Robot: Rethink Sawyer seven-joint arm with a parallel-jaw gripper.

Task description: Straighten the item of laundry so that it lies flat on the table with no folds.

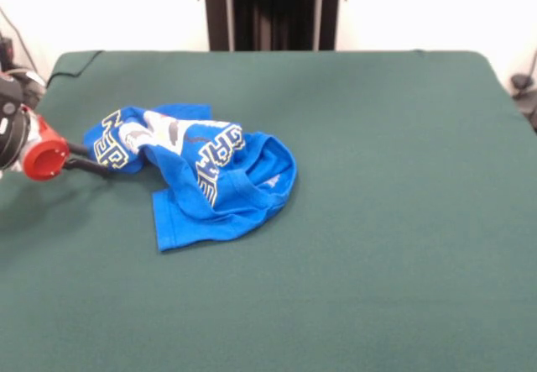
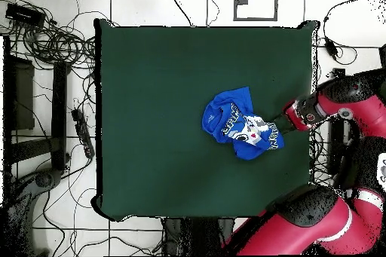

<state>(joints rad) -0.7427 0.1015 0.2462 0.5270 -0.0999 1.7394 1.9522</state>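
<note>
The item of laundry, a bright blue T-shirt, lies crumpled in a heap on the left half of the dark green table. Its white lettering and grey print are folded over on top. My gripper comes in low from the left edge, behind a red wrist collar, and its tip reaches the shirt's left edge at table level. In the overhead view the shirt lies right of the table's middle, and the gripper meets its right edge. Whether the gripper holds the cloth does not show.
A black upright frame stands behind the table's far edge. The red arm reaches in over the table's right edge in the overhead view. Cables and stands lie on the floor beyond the table's left side.
</note>
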